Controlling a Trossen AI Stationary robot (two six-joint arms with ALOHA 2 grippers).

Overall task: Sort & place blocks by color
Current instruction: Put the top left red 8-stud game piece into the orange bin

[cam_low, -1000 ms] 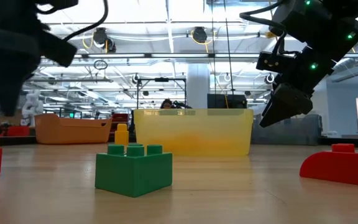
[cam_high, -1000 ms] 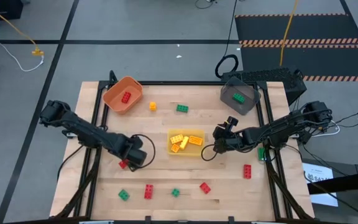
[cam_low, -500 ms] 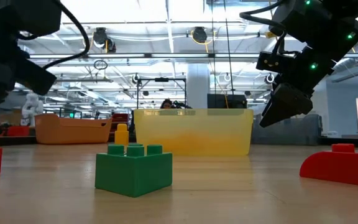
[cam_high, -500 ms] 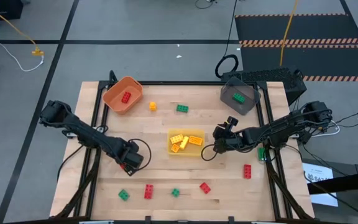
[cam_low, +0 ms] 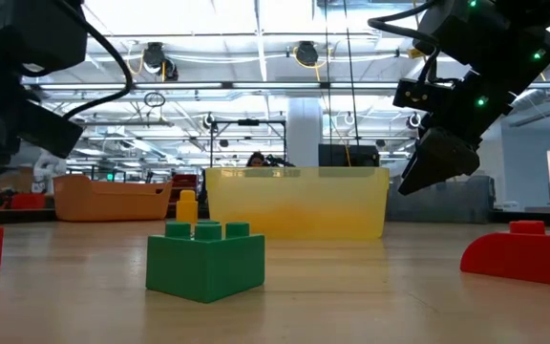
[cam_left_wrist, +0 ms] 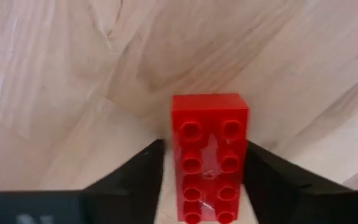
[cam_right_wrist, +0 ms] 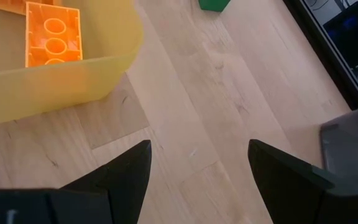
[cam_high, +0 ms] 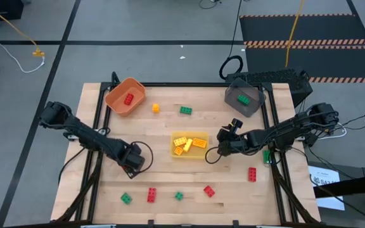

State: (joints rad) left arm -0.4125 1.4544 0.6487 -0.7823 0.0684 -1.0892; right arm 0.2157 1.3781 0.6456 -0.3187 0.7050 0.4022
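My left gripper (cam_high: pixel 132 163) is open and low over the table, left of the yellow bin. A red brick (cam_left_wrist: pixel 209 155) lies flat on the wood between its two fingers, which stand close along the brick's long sides; the arm hides this brick in the high view. My right gripper (cam_high: pixel 224 145) hangs open above the table by the yellow bin's right side, holding nothing. Loose bricks lie on the table: red, red (cam_high: pixel 151 194), red (cam_high: pixel 208 190), red (cam_high: pixel 251 174), green (cam_high: pixel 126 198), green (cam_high: pixel 179 196), green (cam_high: pixel 185 110), green and yellow (cam_high: pixel 156 108).
The orange bin (cam_high: pixel 125 96) at the far left holds a red brick. The yellow bin (cam_high: pixel 198 152) in the middle holds several yellow bricks. The dark grey bin (cam_high: pixel 244 104) at the far right holds a green brick. A yellow and a green brick lie between the orange and dark grey bins.
My left gripper has moved down and toward the table's near-left, onto the red brick that lay beside it a second ago; the brick now sits between its fingers and has stayed where it was. The right arm has kept still.
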